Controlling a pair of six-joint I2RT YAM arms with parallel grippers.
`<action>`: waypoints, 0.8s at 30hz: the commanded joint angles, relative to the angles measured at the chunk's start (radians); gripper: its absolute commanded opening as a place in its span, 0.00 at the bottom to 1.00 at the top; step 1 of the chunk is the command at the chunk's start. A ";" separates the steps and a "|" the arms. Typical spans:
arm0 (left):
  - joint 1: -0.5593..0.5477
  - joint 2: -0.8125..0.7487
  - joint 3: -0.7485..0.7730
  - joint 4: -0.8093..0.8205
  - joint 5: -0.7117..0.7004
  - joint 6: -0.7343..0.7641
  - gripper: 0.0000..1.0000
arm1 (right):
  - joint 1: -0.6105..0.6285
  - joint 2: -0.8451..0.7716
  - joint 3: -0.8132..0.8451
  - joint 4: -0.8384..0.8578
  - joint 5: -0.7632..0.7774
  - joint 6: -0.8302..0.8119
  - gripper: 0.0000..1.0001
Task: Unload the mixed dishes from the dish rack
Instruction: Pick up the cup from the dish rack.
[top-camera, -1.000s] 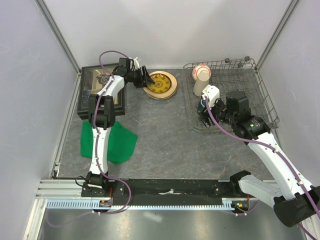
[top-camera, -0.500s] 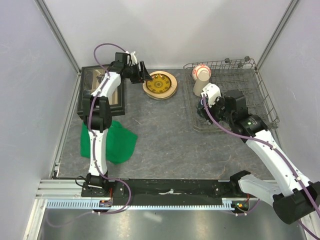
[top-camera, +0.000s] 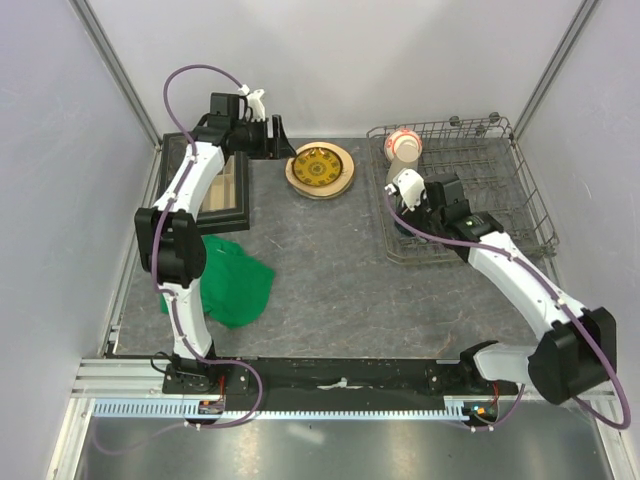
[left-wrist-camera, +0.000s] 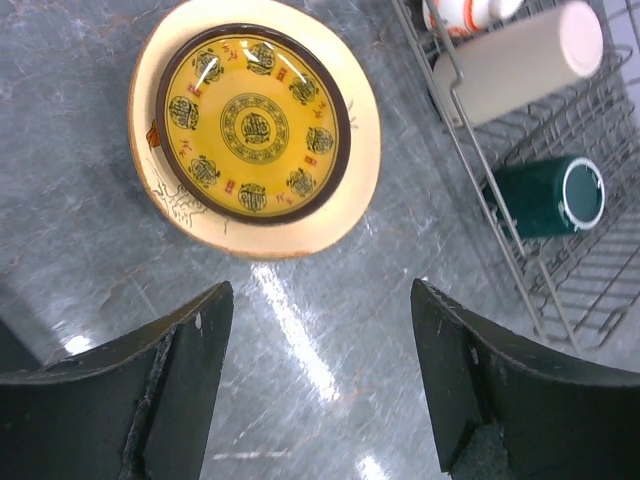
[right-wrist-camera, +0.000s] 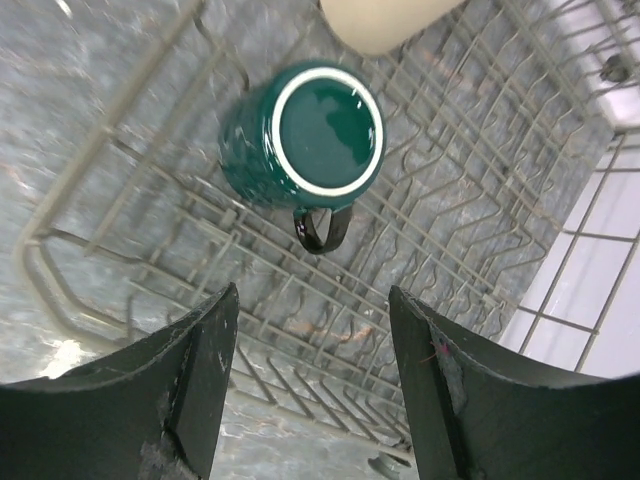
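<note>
Tan and cream plates (top-camera: 320, 170), the top one with a yellow patterned centre, lie stacked on the table left of the dish rack (top-camera: 531, 203). My left gripper (top-camera: 277, 136) hovers open and empty behind and left of them; its wrist view shows the plates (left-wrist-camera: 255, 125) ahead of the gripper (left-wrist-camera: 320, 370). In the rack a beige cup (top-camera: 402, 160) lies next to a red-and-white bowl (top-camera: 403, 135). A dark green mug (right-wrist-camera: 305, 135) stands upside down on the rack wires (right-wrist-camera: 120, 150). My right gripper (right-wrist-camera: 312, 380) is open just above it, near its handle.
A black box with a glass lid (top-camera: 210, 185) stands at the left rear. A green cloth (top-camera: 235, 285) lies in front of it. The left wrist view also shows the mug (left-wrist-camera: 550, 195), cup (left-wrist-camera: 520, 60) and rack edge (left-wrist-camera: 470, 170).
My left gripper has drawn back and up from the plates toward the rear wall. My right gripper has moved down and to the right over the rack's left part, above the mug.
</note>
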 joint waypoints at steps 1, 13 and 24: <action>0.003 -0.104 -0.064 -0.063 0.020 0.169 0.79 | -0.038 0.075 0.040 0.022 0.019 -0.058 0.70; 0.003 -0.207 -0.177 -0.094 0.048 0.271 0.79 | -0.171 0.297 0.141 0.005 -0.095 -0.133 0.69; 0.003 -0.196 -0.208 -0.095 0.066 0.272 0.79 | -0.245 0.412 0.163 -0.001 -0.207 -0.187 0.66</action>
